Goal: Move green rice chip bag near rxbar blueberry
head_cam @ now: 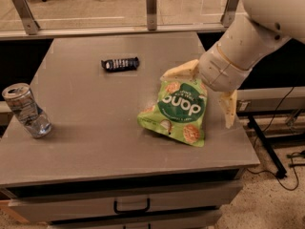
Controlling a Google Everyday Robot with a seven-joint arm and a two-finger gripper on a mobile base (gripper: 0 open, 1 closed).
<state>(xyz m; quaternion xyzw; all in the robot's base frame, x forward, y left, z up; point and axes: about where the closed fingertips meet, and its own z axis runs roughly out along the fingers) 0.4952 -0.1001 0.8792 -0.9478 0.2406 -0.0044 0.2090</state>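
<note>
The green rice chip bag (178, 110) lies flat on the grey table (95, 123), right of centre, with its dark green circle and white lettering facing up. The rxbar blueberry (120, 64), a small dark bar, lies further back and to the left of the bag. My gripper (204, 94) hangs over the bag's far right end, open. One cream finger (180, 70) points left above the bag's top edge and the other finger (229, 108) points down past the bag's right side. The bag lies between them and neither finger presses it.
A silver can (26, 110) stands upright near the table's left edge. A glass rail with metal posts (151, 3) runs behind the table. A drawer with a handle (131, 206) is below the front edge. Cables and a stand leg (267, 147) lie on the floor at right.
</note>
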